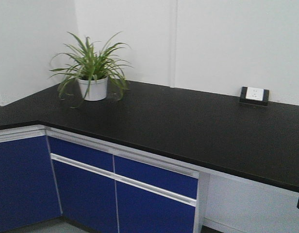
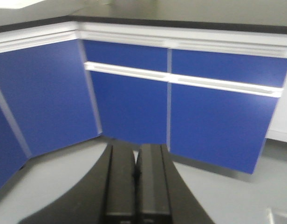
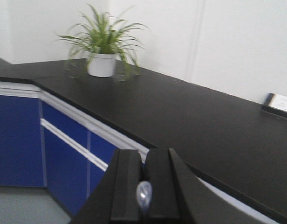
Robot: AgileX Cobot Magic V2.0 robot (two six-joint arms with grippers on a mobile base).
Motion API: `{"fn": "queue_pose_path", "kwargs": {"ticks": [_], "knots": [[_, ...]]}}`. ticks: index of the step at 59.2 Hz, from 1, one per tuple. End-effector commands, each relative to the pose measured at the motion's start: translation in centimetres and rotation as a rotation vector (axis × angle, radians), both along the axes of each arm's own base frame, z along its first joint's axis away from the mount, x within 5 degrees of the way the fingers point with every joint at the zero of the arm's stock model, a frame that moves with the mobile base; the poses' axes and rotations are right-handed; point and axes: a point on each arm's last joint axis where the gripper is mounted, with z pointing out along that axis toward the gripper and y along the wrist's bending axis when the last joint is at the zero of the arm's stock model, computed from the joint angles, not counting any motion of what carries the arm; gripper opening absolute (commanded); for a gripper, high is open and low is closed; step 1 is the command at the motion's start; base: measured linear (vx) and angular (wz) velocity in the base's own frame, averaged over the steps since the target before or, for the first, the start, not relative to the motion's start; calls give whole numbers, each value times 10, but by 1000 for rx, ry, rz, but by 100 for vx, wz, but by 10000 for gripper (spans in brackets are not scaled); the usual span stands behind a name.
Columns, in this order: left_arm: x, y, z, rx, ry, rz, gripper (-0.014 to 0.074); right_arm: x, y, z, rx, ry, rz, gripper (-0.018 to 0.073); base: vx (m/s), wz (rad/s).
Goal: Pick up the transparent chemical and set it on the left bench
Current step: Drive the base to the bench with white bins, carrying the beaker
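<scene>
My right gripper (image 3: 144,156) is shut, with a small translucent dropper bulb (image 3: 143,193) pinched between its black fingers. This bulb is the only part of the transparent chemical that shows; its clear glass vessel is hidden below the jaws. The gripper hangs in front of the edge of a black worktop (image 3: 190,126). My left gripper (image 2: 135,151) is shut and empty, high over the grey floor and facing blue cabinet doors (image 2: 129,102). The left bench with its three white bins is out of view.
The black corner worktop (image 1: 188,126) carries a potted green plant (image 1: 92,73) at the back left and a white wall socket (image 1: 254,95) at the back right. Blue cabinets with white handles (image 1: 120,189) stand under it. White walls rise behind.
</scene>
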Motion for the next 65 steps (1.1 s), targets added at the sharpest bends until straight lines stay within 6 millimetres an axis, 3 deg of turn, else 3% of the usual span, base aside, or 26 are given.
{"fn": "queue_pose_path", "kwargs": {"ticks": [1, 65], "knots": [[-1, 0, 3, -14, -81, -1, -3, 0, 1, 11, 21, -34, 13, -3, -30, 50], [-1, 0, 3, -14, -81, -1, -3, 0, 1, 11, 20, -33, 12, -3, -18, 55]]}}
